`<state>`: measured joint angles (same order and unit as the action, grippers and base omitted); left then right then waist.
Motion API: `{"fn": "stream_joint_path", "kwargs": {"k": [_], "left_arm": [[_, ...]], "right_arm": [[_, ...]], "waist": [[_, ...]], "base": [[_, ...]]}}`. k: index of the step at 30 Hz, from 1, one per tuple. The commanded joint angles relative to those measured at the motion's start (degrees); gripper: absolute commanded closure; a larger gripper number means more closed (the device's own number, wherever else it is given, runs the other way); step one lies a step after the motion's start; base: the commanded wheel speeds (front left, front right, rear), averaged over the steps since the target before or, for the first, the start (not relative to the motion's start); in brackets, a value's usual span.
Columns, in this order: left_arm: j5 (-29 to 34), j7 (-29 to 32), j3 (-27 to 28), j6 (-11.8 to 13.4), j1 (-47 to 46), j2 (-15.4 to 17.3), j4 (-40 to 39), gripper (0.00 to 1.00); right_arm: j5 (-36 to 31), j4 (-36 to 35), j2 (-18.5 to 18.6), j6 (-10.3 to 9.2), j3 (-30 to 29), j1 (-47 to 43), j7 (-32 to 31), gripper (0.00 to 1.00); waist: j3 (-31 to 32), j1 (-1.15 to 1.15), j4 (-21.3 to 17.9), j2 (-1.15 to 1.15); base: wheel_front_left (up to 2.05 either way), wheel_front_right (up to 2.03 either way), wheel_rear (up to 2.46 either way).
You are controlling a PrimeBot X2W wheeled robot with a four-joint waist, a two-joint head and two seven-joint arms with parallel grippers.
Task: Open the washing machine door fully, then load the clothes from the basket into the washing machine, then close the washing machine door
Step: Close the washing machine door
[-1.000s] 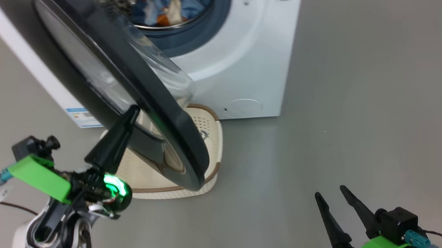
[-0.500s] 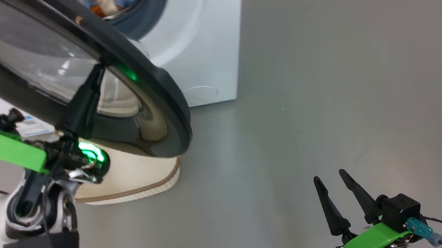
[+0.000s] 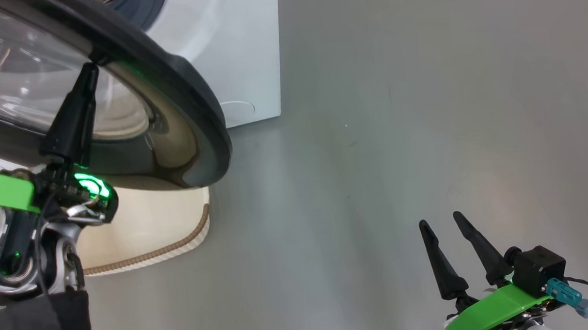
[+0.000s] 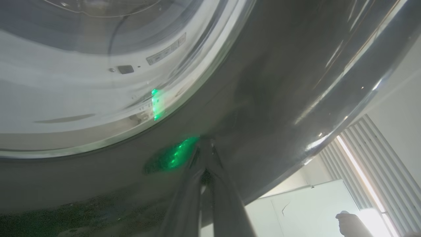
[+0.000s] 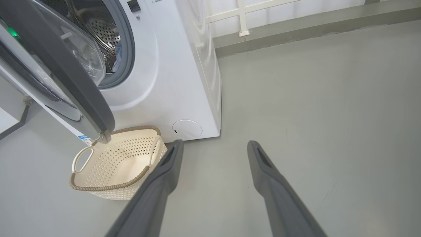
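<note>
Your left gripper (image 3: 89, 70) is shut, tips pressed on the black rim of the washing machine door (image 3: 185, 84). The door stands part-open, its lower edge over the basket (image 5: 108, 187) beside the washing machine (image 5: 184, 82). Your right gripper (image 3: 439, 219) is spread wide, holding nothing, above the floor (image 3: 424, 99), well apart from the machine.

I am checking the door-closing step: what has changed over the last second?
The left gripper, shut, has pushed the washing machine door further toward the washing machine; the head view also shifted. The right gripper stays open and idle, the basket empty.
</note>
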<state>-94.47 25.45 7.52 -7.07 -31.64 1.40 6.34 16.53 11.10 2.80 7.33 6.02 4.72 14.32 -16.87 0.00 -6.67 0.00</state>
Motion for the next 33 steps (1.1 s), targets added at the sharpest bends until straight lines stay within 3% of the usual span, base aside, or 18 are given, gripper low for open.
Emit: {"fn": "stream_joint_path", "kwargs": {"k": [1,14,19,27,28,29,30,31,33], "left_arm": [[1.34,-0.86,1.63,-0.41,0.29,1.48,-1.39,1.0],[4.03,-5.41,1.65,-0.42,8.32,1.48,-1.58,1.0],[7.35,-9.56,2.05,-0.42,11.23,1.66,-0.62,1.0],[7.64,-14.44,2.32,-0.42,15.32,1.62,-1.24,1.0],[7.98,-15.16,2.32,-0.42,15.95,1.61,-1.44,0.92],[8.18,-15.8,2.32,-0.42,16.47,1.62,-1.73,0.55],[8.29,-16.27,2.25,-0.42,16.93,1.68,-2.17,0.05],[8.32,-16.88,2.34,-0.42,17.4,1.68,-2.48,0.0],[8.67,-17.81,2.26,-0.42,18.17,2.01,-3.11,0.0]], "right_arm": [[0.22,-1.13,0.08,0.16,1.01,0.42,0.68,0.0],[0.69,-0.09,0.08,0.16,0.96,-1.28,0.68,0.0],[0.85,0.35,0.08,0.16,1.06,-1.97,0.68,0.0],[0.77,0.28,0.08,0.16,0.99,-3.3,0.68,0.0],[0.74,0.23,0.08,0.16,0.95,-3.44,0.68,0.0],[0.73,0.2,0.08,0.16,0.89,-3.57,0.68,0.0],[0.69,0.18,0.08,0.16,0.84,-3.69,0.68,0.0],[0.67,0.14,0.08,0.16,0.8,-3.8,0.68,0.0],[0.63,0.0,0.08,0.16,0.69,-4.0,0.68,0.0]], "waist": [[1.24,0.0,0.78,0.0],[7.61,0.0,4.17,0.0],[10.0,0.0,5.02,0.0],[12.95,0.0,5.57,0.0],[13.15,0.0,5.6,0.0],[13.35,0.0,5.64,0.0],[13.54,0.0,5.67,0.0],[13.67,0.0,5.71,0.0],[13.75,0.0,5.78,0.0]], "base": [[0.0,0.0,0.0],[0.0,0.0,0.0],[0.0,0.0,0.0],[0.0,0.0,0.0],[0.0,0.0,0.0],[0.0,0.0,0.0],[0.0,0.0,0.0],[0.0,0.0,0.0],[0.0,0.0,0.0]]}}
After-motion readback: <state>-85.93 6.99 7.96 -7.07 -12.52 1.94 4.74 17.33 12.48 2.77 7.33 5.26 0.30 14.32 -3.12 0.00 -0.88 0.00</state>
